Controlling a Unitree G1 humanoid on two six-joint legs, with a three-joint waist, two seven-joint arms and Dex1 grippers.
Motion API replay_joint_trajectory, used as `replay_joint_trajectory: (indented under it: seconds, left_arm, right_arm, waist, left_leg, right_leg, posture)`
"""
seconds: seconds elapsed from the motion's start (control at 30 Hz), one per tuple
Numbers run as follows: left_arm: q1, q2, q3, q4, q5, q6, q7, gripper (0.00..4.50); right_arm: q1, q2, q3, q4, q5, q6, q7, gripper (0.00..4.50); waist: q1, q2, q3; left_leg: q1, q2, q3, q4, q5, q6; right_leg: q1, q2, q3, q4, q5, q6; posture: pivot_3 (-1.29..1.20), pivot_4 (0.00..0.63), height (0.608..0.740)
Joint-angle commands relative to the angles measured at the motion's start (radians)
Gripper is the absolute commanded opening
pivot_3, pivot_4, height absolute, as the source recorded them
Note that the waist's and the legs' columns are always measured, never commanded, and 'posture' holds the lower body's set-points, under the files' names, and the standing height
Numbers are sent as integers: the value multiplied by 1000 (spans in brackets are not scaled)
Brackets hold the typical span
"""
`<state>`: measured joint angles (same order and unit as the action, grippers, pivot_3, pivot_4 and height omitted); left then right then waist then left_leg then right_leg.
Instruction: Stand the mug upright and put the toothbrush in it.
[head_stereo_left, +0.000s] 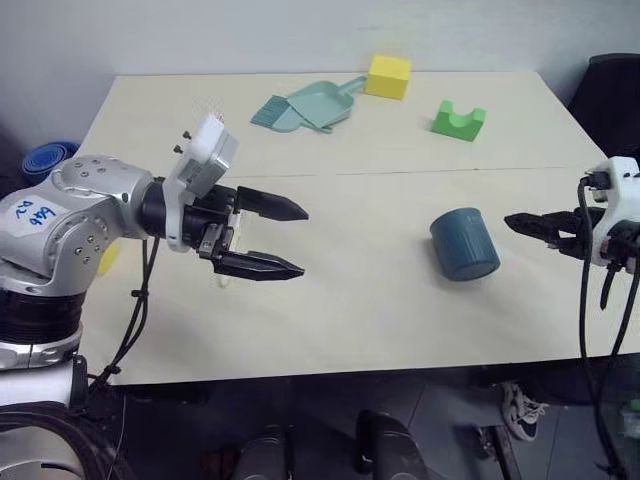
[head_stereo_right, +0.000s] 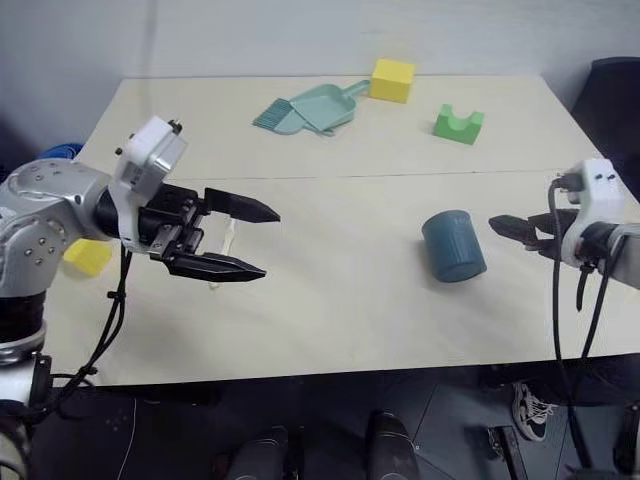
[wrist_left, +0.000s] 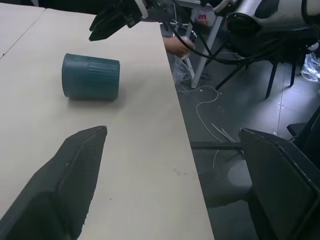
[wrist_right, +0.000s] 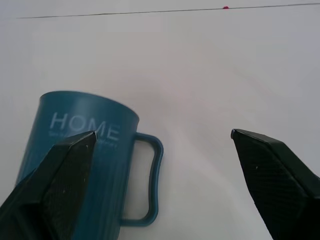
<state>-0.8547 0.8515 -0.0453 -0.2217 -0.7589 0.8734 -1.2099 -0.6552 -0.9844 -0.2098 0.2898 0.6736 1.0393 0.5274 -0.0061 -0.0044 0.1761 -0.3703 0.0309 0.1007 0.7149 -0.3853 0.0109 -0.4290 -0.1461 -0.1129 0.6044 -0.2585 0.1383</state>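
The left gripper hovers over the pale wooden table with its two black fingers spread apart and nothing between them. Behind these fingers a slim cream toothbrush lies mostly hidden, so its bristle head cannot be made out. To the right, the dark slate-blue ribbed mug lies on its side. It looks rigid, light and a little smooth; the small loop handle or the rim seems the safest hold. The right gripper, fingers apart and empty, is moving just beside it
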Motion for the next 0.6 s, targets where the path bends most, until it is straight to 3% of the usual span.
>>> replay_joint_trajectory:
  seconds: [0.03, 0.3, 0.6]
  left_arm:
    - [-12, -8, 5, -29, 9, -19, 6, 4500]
    - [1, -6, 30, -61, -11, 13, 40, 4500]
    - [28, -21, 1, -72, -3, -3, 25, 4500]
  right_arm:
    - [-42, 15, 75, 68, -84, -41, 62, 3264]
    - [-115, 53, 151, 255, -222, -120, 147, 3264]
    - [-128, 91, 188, 271, -274, -106, 254, 3264]
  waist:
    - [5, 0, 0]
    - [1, 1, 0]
    - [3, 1, 0]
  left_leg:
    - [0, 0, 0, 0, 0, 0]
    - [-1, 0, -1, 1, 0, 0]
    - [0, 0, -1, 1, 0, 0]
  right_leg:
    - [0, 0, 0, 0, 0, 0]
    - [0, 0, 0, 1, 0, 0]
    - [0, 0, 0, 1, 0, 0]
  posture:
    - [0, 150, 740]
    - [0, 150, 740]
    - [0, 150, 740]
